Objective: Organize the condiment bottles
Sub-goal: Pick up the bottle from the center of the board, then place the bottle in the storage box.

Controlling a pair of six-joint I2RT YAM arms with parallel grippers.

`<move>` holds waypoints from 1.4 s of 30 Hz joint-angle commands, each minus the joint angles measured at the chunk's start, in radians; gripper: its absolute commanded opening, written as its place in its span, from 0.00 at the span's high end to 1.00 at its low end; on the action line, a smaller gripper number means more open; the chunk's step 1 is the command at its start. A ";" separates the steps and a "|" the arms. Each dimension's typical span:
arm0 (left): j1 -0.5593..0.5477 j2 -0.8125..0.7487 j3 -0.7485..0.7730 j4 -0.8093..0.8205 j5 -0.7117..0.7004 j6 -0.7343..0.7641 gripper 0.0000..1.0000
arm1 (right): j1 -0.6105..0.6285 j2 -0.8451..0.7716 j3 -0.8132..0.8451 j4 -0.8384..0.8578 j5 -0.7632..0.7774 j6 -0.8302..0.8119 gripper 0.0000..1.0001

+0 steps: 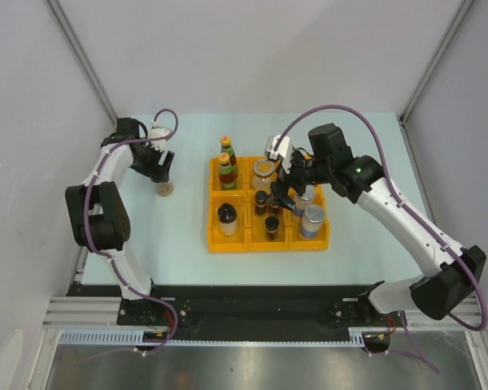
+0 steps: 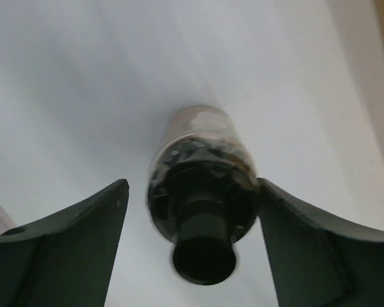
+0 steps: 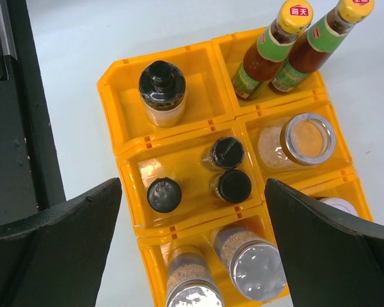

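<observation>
While left hand straddles a lone jar, fingers apart, right hand gapes above tray.

Worktop: pale mint, matte, flat. Back wall behind worktop's far edge: plain white panel. Left wall and right wall flank worktop: same panels, greyer in tone. Left strut and right strut: grey metal, rising from worktop's far corners, slanting outward. Black strip along worktop's near edge. Silver rail just nearer than strip, then white slotted duct, then brushed steel sheet. Light soft, even; shadows on worktop faint.
</observation>
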 commanded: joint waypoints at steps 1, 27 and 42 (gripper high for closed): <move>0.006 -0.003 0.030 -0.009 0.000 0.021 0.27 | 0.009 0.001 -0.002 0.022 0.009 -0.008 0.00; -0.032 -0.476 -0.120 -0.156 0.252 0.010 1.00 | 0.332 0.363 -0.002 0.277 0.404 0.146 0.00; -0.042 -0.655 -0.243 -0.178 0.290 0.043 1.00 | 0.386 0.498 0.017 0.447 0.737 0.209 0.00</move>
